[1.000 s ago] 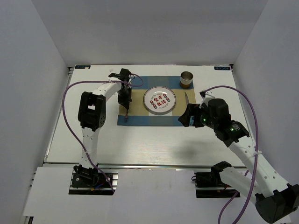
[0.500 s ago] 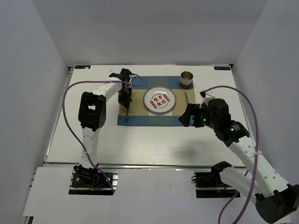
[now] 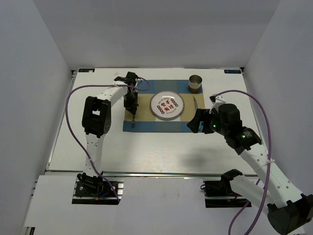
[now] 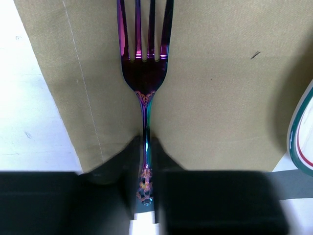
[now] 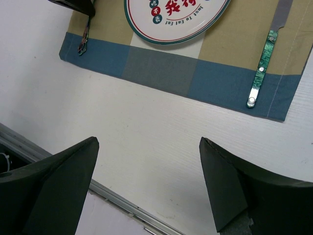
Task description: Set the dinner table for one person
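The left gripper [image 4: 145, 147] stands nose-down over the iridescent purple metal fork [image 4: 145, 73], its two black fingers closely flanking the slim handle; whether they are pressing on it or just clear of it cannot be told from the wrist view. The fork lies flat on the tan centre of the blue-and-tan checked cloth placemat [image 4: 210, 98], at 9 o'clock of the round white plate with red lettering and a green rim [image 3: 167, 105]. At 3 o'clock of the plate lies a knife with a green patterned handle [image 5: 260, 68], and a small metal cup [image 3: 195, 83] stands at about 1 o'clock, near the mat's far corner. The placemat sits on the far half of the dinner table [image 3: 161, 152], the large white flat top. The right gripper [image 5: 146, 147] hangs above bare table beyond the mat's near edge, jaws spread wide and holding nothing. Risks: if the fingers lift while dragging on the handle, the fork could be tilted or skewed off its line beside the plate; a low retreat could snag the cloth and shift everything on it. Hidden: the tine tips are cut off at the frame's top, and the knife blade is only partly in view.
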`<state>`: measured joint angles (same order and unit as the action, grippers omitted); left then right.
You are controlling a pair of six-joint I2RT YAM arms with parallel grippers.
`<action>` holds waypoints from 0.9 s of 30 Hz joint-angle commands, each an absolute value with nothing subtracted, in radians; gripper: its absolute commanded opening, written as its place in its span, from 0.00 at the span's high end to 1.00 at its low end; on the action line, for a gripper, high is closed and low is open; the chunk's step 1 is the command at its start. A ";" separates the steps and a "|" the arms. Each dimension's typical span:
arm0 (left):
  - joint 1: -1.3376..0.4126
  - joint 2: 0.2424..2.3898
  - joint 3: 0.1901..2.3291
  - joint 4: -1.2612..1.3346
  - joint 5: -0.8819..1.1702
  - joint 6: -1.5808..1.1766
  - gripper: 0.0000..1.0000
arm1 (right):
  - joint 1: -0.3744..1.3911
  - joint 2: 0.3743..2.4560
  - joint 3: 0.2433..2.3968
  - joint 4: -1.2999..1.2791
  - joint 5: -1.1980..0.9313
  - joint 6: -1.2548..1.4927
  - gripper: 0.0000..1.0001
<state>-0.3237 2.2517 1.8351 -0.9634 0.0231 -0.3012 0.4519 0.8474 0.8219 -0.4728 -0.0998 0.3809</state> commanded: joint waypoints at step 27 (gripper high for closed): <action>-0.318 1.416 1.471 -0.968 -0.283 -0.347 0.02 | 0.451 0.788 1.216 -0.854 0.311 0.319 0.11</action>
<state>-0.3248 1.5169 1.5116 -0.9405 -0.1921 -0.3485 0.4519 0.8036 1.1381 -0.7525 0.1932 0.3515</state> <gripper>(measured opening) 0.981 0.893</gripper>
